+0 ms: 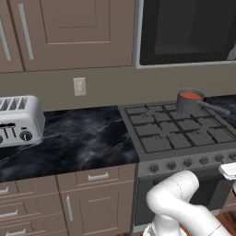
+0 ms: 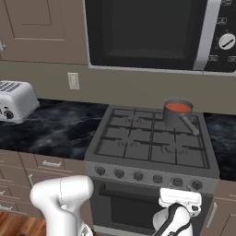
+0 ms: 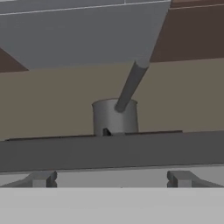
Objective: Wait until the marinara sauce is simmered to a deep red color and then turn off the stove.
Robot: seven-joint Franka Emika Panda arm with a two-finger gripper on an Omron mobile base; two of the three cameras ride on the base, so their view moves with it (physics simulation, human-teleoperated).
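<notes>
A small grey saucepan stands on the back right burner of the stove, its long handle pointing forward and right. The marinara sauce inside looks orange-red. A row of round dark knobs lines the front panel. My gripper is open with nothing between its fingers, its tips set wide apart. Its white hand hangs just in front of the panel's right end, slightly below the knobs. From the hand view the saucepan rises beyond the stove's front edge.
A black-windowed microwave hangs above the range. A silver toaster sits at the left of the black marble counter. Brown drawers and cabinet doors run under the counter, beside my arm's elbow.
</notes>
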